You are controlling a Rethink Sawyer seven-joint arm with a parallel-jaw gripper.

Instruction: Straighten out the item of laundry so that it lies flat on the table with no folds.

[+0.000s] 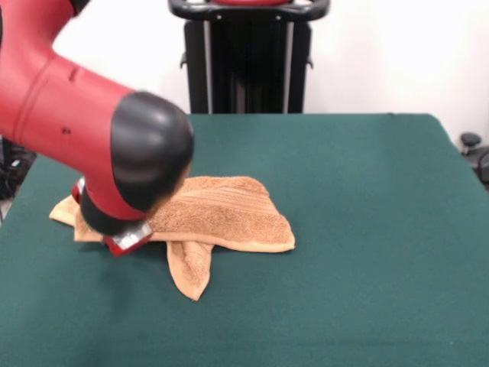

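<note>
My red and black arm's gripper [126, 238] sits at the left end of the crumpled orange-tan terry towel [221, 218], whose length runs rightward; finger state I cannot tell

Table [367, 229]: you see a dark green cloth top.
On it: orange-tan towel [229, 218], folded, not flat.

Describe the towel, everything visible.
The towel is orange-tan terry cloth with a ribbed band across its upper layer. It lies crumpled and folded on the green table, left of centre, one pointed flap sticking out toward the camera. The red and black arm covers its left part; contact is hidden.
</note>
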